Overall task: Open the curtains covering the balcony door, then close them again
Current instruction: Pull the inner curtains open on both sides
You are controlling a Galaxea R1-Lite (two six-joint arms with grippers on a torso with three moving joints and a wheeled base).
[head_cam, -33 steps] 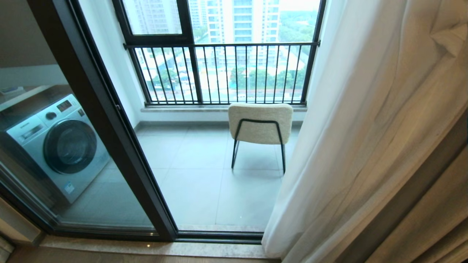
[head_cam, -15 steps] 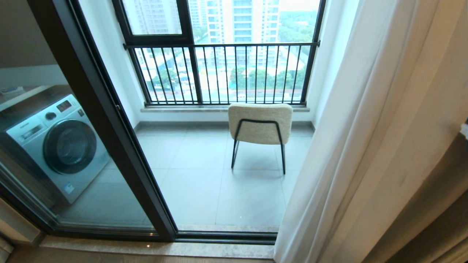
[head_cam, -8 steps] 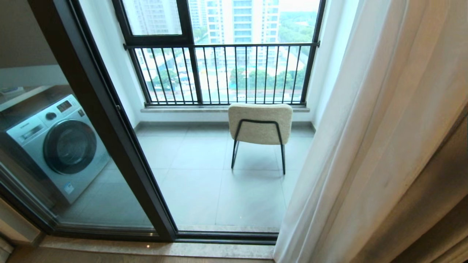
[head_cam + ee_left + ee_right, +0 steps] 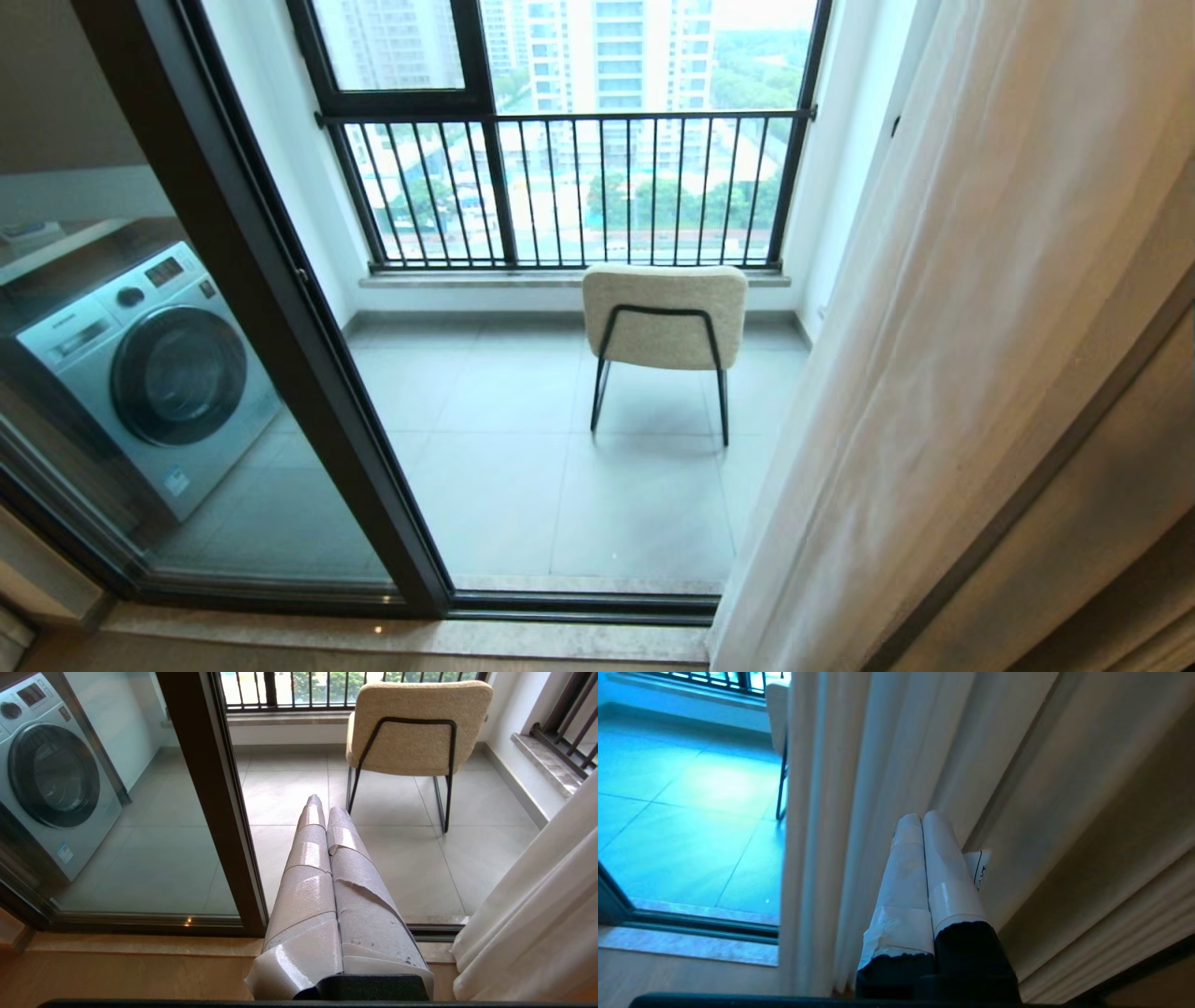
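While both claws (left point(image 4: 321, 805), right point(image 4: 920, 817)) stay pinched empty, 1 chair point(image 4: 665, 317) stands beside the curtains point(image 4: 971, 373).

Cream chair point(image 4: 665, 315), washing machine point(image 4: 149, 373), railing point(image 4: 569, 187)
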